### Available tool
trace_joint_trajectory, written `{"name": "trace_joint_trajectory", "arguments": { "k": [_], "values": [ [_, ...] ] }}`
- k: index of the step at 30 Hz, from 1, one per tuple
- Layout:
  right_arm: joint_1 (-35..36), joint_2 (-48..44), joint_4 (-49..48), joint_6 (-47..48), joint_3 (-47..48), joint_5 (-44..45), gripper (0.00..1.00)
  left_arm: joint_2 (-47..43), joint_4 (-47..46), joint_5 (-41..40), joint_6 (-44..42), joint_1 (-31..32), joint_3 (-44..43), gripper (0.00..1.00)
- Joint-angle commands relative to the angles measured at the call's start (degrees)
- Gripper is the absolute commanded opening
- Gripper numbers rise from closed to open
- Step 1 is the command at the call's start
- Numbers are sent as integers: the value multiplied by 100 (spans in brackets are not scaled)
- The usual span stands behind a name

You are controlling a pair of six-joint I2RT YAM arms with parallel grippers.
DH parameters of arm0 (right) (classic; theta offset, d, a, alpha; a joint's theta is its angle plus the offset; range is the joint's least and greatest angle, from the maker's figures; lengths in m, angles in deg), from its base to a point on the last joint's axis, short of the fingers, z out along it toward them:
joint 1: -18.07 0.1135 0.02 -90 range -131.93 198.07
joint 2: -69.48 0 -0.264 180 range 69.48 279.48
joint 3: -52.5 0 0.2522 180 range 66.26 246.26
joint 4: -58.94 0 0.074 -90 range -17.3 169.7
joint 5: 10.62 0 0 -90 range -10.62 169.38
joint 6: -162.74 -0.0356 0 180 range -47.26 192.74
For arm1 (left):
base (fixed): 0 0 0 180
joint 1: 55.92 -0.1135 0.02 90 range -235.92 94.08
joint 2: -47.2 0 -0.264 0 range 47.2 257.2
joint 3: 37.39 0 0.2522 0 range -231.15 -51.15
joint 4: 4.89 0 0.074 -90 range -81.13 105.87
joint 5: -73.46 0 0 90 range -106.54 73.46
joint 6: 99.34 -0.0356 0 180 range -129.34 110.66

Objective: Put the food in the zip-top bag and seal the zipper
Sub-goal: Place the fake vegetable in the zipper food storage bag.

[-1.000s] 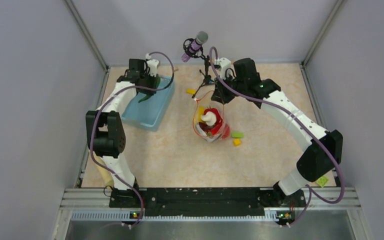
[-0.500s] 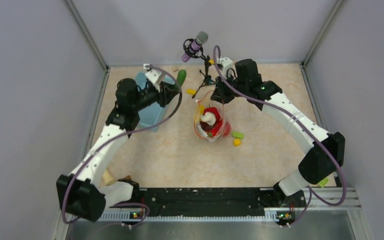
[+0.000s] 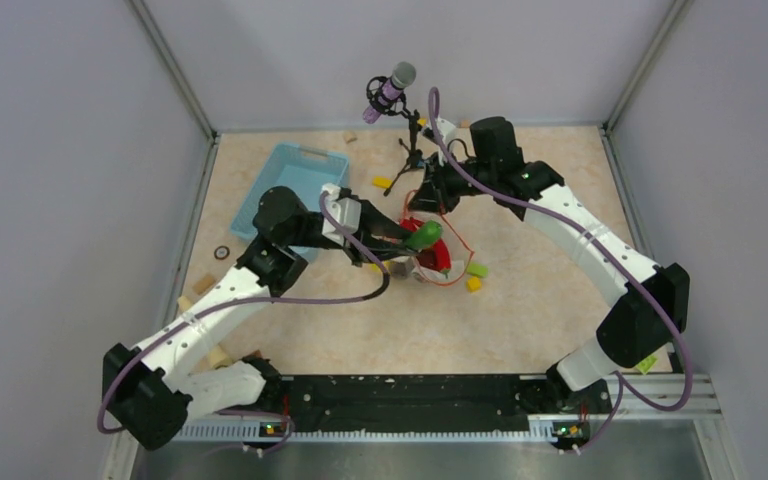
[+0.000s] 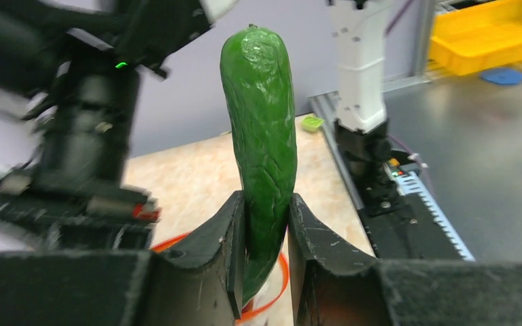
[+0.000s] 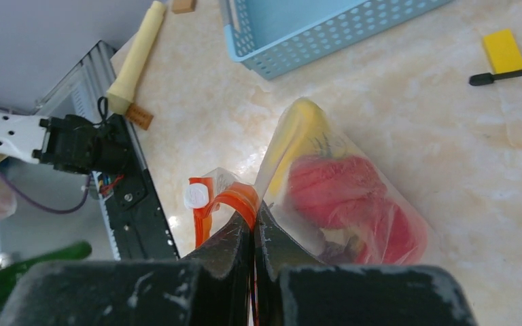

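Green piece (image 4: 262, 129) clamped by one end btwn left gripper (image 4: 266, 207) fingers, sticking out past tips, over zip-top bag (image 3: 440, 262) mouth, right gripper (image 5: 254, 224) pinched tight on zipper (image 5: 236, 198), tomato (image 5: 336, 193) + banana (image 5: 296, 139) inside bag just ahead of it, table (image 5: 448, 136) under.

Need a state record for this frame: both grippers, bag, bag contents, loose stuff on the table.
left gripper: shut on cucumber, which is held above the bag
right gripper: shut on zipper, lifting the bag's mouth edge
bag: mid-table, mouth looks open, not sealed
inside bag: red piece, yellow piece
basket: far left of the bag
loose: green block and yellow block, right of the bag
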Motion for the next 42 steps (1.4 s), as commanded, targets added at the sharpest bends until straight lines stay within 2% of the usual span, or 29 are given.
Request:
{"name": "trace_joint_trajectory", "arguments": {
  "k": [1, 3, 8, 10, 16, 22, 24, 27, 32, 37, 42],
  "values": [
    [38, -216, -300, -50, 96, -802, 0, 206, 1741, 360, -1895, 647, -694, 0],
    [35, -214, -287, -62, 104, -807, 0, 380, 1940, 342, -2257, 831, -829, 0],
    [37, -206, -286, -83, 114, -822, 0, 993, 1811, -85, -2316, 865, -1091, 0],
    [43, -211, -280, -82, 115, -831, 0, 1314, 2108, -180, -2498, 865, -1348, 0],
    [33, -223, -260, -40, 113, -832, 0, 1992, 5047, -630, -4322, 865, -2462, 0],
    [41, -214, -258, -49, 113, -824, 0, 1985, 6452, -1098, -5723, 856, -2507, 0],
    [37, -215, -259, -42, 109, -812, 0, 1953, 6499, -1354, -5787, 860, -2453, 0],
    [38, -183, -248, -50, 123, -767, 0, 1938, 6170, -2183, -5266, 865, -2374, 0],
    [39, -165, -228, 41, 124, -711, 0, 1800, 6178, -3542, -4982, 896, -2273, 0],
    [37, -85, -166, 59, 194, -678, 0, 1473, 6186, -4084, -5156, 914, -2000, 0],
    [39, 40, -105, 62, 275, -661, 0, 1310, 5911, -4219, -5122, 964, -1722, 21]
  ]
}}
